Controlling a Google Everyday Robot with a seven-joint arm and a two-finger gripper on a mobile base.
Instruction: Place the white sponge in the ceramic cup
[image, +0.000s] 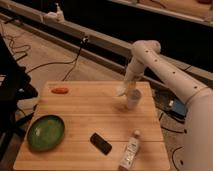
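Observation:
The white sponge (120, 92) hangs in my gripper (125, 86), a little above the wooden table and just left of the ceramic cup's rim. The ceramic cup (133, 99) is a small plain white cup standing upright near the table's far right edge. My white arm reaches in from the right and comes down over the cup. The gripper is shut on the sponge. The inside of the cup is visible.
The wooden table (85, 115) also holds a green bowl (46, 132) at front left, a black phone (101, 143) at front centre, a clear bottle (129, 152) lying at front right, and a small orange-red item (60, 90) at back left. Cables lie on the floor behind.

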